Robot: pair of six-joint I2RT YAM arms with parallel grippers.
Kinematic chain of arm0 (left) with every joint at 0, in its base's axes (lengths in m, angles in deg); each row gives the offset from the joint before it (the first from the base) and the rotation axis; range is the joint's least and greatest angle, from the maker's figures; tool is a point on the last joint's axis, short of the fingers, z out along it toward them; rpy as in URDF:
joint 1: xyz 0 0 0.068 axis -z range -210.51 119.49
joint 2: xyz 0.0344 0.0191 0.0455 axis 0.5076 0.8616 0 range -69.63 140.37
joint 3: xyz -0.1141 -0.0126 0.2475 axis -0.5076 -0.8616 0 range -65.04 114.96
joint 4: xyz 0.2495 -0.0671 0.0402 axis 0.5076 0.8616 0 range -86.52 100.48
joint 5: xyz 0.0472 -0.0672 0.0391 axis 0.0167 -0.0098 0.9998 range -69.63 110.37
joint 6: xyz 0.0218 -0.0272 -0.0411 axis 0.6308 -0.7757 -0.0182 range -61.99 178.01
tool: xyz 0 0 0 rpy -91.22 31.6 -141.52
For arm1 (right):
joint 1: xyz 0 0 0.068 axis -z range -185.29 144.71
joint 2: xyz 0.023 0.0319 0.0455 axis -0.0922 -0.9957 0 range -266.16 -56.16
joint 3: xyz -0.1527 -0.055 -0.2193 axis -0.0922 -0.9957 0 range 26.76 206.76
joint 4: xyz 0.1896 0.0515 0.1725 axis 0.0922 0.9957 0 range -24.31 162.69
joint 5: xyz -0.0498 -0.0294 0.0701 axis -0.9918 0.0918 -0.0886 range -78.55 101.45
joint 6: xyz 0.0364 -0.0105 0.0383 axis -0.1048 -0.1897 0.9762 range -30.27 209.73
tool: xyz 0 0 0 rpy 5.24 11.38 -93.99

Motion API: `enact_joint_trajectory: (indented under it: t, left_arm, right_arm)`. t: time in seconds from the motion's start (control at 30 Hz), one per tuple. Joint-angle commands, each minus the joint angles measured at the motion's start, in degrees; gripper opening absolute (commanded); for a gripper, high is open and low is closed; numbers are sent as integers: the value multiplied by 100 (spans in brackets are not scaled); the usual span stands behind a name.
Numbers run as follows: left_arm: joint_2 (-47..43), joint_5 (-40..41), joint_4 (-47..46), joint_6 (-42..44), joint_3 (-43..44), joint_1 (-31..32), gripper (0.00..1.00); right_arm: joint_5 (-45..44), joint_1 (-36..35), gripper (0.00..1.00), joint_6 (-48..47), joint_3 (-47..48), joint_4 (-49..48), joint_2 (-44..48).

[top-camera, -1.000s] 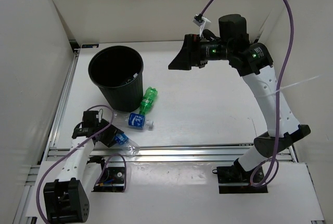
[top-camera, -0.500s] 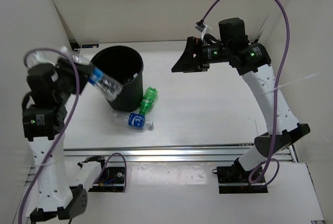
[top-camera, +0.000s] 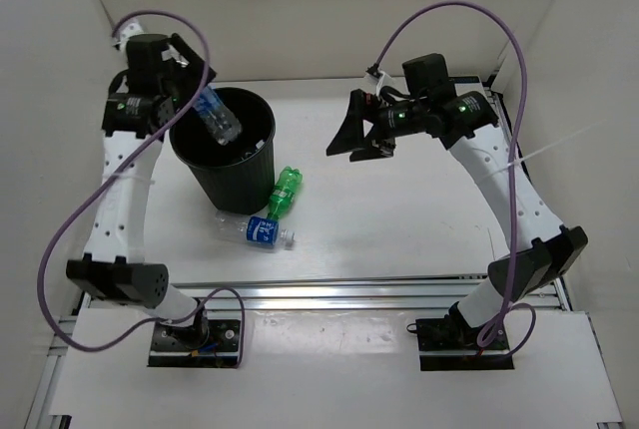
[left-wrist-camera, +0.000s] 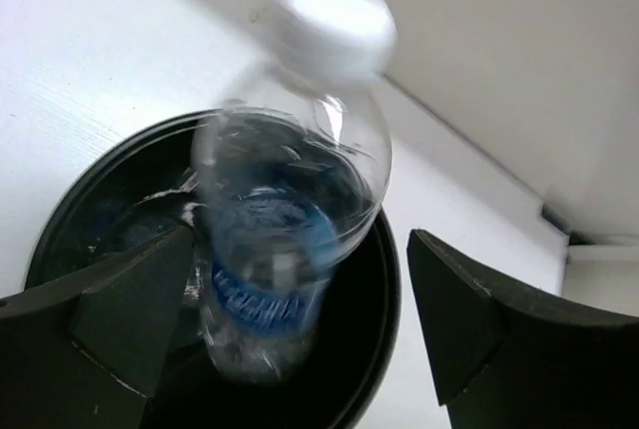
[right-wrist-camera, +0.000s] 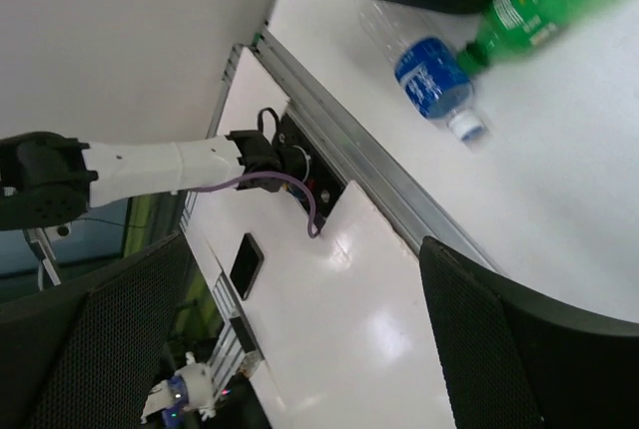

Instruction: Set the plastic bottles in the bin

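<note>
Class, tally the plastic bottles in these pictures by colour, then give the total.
Clear with blue label: 2 (raised bottle, lying bottle)
Green bottle: 1
Total: 3

Robot test cell, laboratory setting.
Plain white panel walls (top-camera: 300,10) box in a white tabletop (top-camera: 419,219); a silver aluminium frame rail (top-camera: 379,292) crosses the lower frame, purple cables (top-camera: 461,8) looping above.

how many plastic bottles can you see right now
3. One clear bottle at the bin mouth; a green bottle on the table beside the bin; a blue-labelled bottle just nearer. Others may be hidden inside the bin.
</note>
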Motion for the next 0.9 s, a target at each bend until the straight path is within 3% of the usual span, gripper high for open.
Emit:
enact_joint_trajectory:
  t: [0.0, 0.17, 0.3, 0.4, 0.53, 0.6, 0.87]
  left_arm:
    - [-49, 771, -133, 649, 622, 405, 100]
    - [-478, 1211, -80, 711, 1302, 661, 100]
    - [-1531, 1658, -80, 650, 549, 661, 100]
    - [-2586, 1721, 244, 203, -725, 661, 100]
    - [-3668, 1134, 999, -622, -2279, 661, 100]
    - [-4082, 861, 1396, -984, -2581, 661, 100]
    - [-4346, 877, 2581, -1091, -2442, 661, 100]
  right_arm:
    - [-156, 32, 100, 239, -269, -27, 136]
    - [-369, 523, 100, 907, -997, -261, 49]
    - [-44, 709, 100, 1391, -1534, -983, -425]
    - [36, 762, 100, 1523, -1536, -1299, -1066]
    - [255, 622, 100, 1243, -923, -1231, -2217]
    - [256, 551, 100, 1023, -211, -924, -3017]
    - [326, 375, 100, 1303, 133, -1336, -4415]
